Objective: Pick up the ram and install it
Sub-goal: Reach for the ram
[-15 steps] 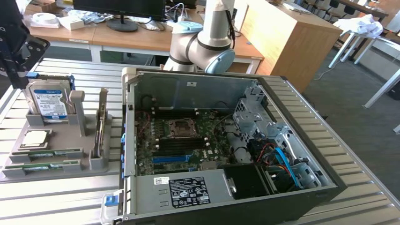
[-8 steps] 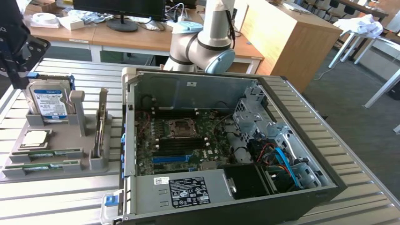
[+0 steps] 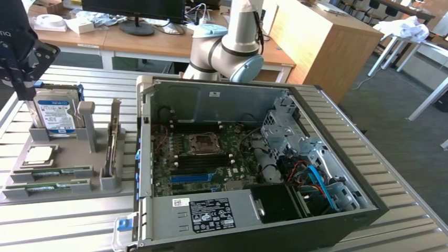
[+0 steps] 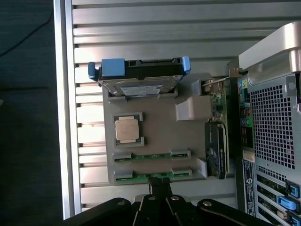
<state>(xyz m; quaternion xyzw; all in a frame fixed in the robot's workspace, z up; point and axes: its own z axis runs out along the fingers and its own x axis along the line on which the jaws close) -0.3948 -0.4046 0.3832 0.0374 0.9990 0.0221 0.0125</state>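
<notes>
Gripper, jaws shut together and holding nothing, hangs over the edge of the grey tray. The ram, a thin green stick, sits in the slot along that edge, with a second stick just beside it. It looks light, stiff and fragile, and is probably best held mid-length by its long edges, clear of the chips.

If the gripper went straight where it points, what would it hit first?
Probably the outermost ram on the gray tray; the shut gripper aims at it, but depth is unclear.
</notes>
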